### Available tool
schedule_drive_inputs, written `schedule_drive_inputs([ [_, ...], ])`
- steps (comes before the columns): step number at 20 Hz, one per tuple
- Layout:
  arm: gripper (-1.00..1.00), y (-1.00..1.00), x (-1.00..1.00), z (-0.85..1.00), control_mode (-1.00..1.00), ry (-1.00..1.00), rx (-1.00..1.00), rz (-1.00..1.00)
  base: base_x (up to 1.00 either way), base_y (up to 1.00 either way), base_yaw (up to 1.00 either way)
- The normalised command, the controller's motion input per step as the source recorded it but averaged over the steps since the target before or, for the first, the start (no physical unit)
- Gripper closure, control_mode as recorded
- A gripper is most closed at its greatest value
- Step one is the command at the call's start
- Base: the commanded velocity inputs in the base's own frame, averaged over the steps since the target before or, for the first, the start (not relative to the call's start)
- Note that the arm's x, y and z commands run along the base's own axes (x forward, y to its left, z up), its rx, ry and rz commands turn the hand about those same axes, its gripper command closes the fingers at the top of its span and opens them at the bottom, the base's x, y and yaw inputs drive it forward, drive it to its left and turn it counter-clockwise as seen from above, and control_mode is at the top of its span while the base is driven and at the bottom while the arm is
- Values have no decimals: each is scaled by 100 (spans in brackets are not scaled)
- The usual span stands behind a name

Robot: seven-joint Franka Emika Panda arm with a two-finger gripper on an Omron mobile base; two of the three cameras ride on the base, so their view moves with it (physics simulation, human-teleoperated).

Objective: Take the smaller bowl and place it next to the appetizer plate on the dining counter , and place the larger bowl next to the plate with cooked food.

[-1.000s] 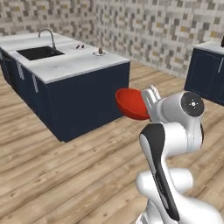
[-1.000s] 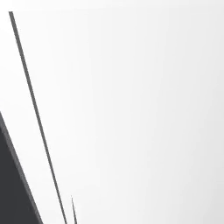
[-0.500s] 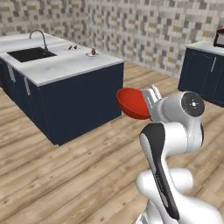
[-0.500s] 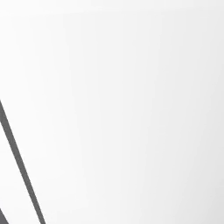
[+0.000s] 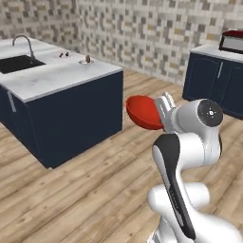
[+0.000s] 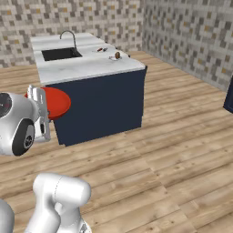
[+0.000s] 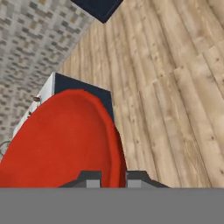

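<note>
With the appetizer plate (image 5: 86,61) seen well ahead and left of the gripper (image 5: 163,110) on the dining counter (image 5: 57,78), the red bowl (image 5: 144,112) is held clamped by its rim, not yet placed; the larger bowl remains to be handled.

A light wooden plank floor (image 6: 182,150) meets walls of small grey-and-tan mosaic tiles (image 5: 156,33). A dark navy cabinet (image 5: 213,83) stands against the wall.

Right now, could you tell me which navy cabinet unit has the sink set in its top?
The dining counter beside the red smaller bowl; its marble top carries a black sink and curved tap.
</note>
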Motion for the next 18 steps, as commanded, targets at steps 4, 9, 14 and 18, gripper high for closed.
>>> schedule_drive_inputs([
  [4, 100, 0, 0, 0, 100, 0, 0, 0, 100, 67, -9],
  [9, 100, 0, 0, 0, 100, 0, 0, 0, 100, -69, -27],
  [14, 100, 0, 0, 0, 100, 0, 0, 0, 100, -100, -20],
  [18, 100, 0, 0, 0, 100, 0, 0, 0, 100, -100, -13],
])
